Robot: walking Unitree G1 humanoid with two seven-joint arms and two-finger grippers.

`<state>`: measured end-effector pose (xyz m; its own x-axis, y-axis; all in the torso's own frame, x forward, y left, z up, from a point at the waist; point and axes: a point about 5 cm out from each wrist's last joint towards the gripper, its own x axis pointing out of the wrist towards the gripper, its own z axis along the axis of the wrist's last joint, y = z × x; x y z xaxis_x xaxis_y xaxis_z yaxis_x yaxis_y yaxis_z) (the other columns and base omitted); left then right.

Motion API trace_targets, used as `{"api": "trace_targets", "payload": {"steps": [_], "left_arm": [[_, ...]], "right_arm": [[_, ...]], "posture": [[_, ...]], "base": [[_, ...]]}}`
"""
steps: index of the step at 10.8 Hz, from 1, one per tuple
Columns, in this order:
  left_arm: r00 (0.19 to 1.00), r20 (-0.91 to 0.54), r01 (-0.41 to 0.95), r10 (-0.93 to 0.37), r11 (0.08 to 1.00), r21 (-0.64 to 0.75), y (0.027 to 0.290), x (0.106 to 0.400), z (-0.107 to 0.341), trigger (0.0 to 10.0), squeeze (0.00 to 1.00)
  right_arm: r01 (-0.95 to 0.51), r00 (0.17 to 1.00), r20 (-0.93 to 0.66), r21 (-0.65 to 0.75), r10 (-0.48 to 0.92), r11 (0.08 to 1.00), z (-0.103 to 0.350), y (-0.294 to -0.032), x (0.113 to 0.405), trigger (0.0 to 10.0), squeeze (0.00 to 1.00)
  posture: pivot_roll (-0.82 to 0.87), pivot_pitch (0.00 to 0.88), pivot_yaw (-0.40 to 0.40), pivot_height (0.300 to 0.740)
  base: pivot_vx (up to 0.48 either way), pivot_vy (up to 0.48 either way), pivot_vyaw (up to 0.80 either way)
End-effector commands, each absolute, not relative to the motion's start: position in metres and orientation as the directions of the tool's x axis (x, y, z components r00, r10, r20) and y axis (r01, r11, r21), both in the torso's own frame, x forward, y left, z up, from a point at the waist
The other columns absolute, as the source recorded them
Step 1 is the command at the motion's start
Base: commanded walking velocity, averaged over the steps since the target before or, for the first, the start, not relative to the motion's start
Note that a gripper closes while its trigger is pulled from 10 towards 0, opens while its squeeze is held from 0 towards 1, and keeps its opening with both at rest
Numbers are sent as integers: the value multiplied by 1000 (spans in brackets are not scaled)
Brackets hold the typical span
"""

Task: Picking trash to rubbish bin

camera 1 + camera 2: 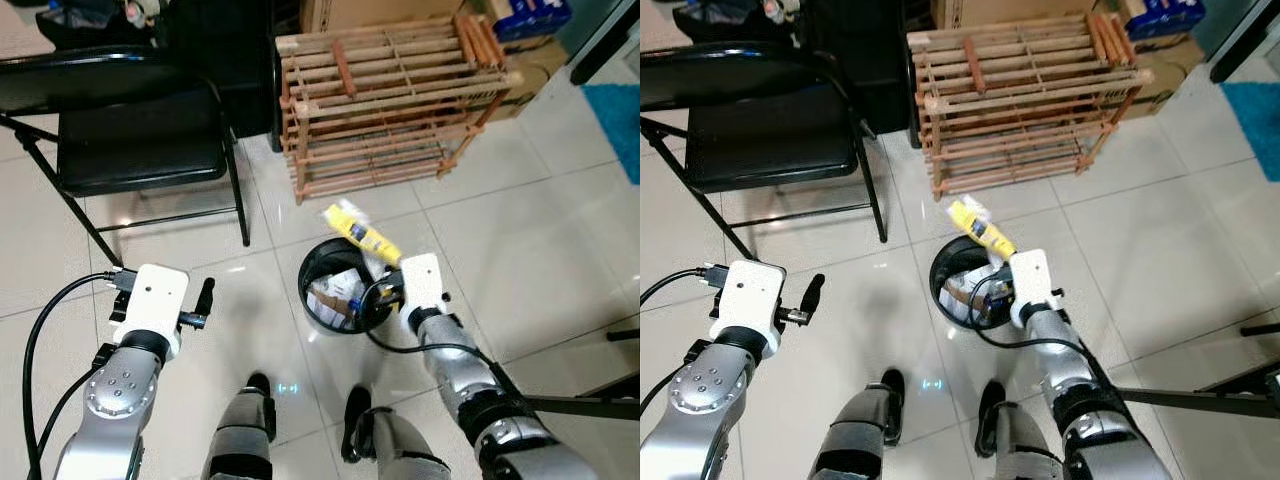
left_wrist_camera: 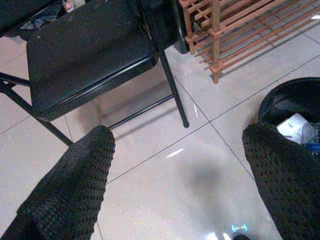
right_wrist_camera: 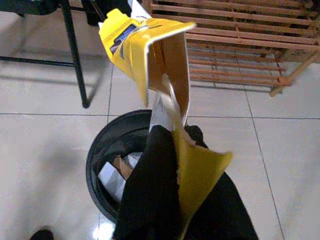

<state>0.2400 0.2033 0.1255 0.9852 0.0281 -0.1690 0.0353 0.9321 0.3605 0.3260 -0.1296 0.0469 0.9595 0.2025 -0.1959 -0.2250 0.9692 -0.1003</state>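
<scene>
So the right gripper (image 1: 385,268) is pinching a torn yellow cardboard carton (image 1: 360,233) right over the round black rubbish bin (image 1: 322,262), presumably lined up for the drop, arm reaching toward 12 o'clock, while the left gripper (image 1: 204,298) idles wide open at 9 o'clock.

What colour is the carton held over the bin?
Yellow carton, brown cardboard inside; clearest in the right wrist view.

Both eye views are looking steeply down from the head at the tiled floor, sharing the bin (image 1: 340,285), chair (image 1: 140,150) and wooden rack (image 1: 1020,100). Each wrist camera (much closer) is facing along its own fingers, only the right one toward that same bin.
</scene>
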Motion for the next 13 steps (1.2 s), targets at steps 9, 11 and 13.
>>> {"api": "trace_targets", "payload": {"steps": [9, 11, 13], "left_arm": [[918, -354, 263, -181, 944, 199, 187, 228, 106, 10000, 0], [903, -371, 297, -215, 938, 179, 183, 226, 103, 10000, 0], [896, -381, 309, -228, 936, 167, 183, 227, 103, 10000, 0]], "right_arm": [[-216, 957, -220, -105, 189, 971, 34, -133, 316, 10000, 1000], [-212, 958, -219, -105, 185, 972, 32, -135, 315, 10000, 1000], [-210, 958, -220, -106, 183, 972, 32, -136, 314, 10000, 1000]], "posture": [[474, 408, -67, 740], [466, 409, -67, 740], [465, 407, -67, 740]], "base": [[0, 0, 0], [0, 0, 0], [0, 0, 0]]}}
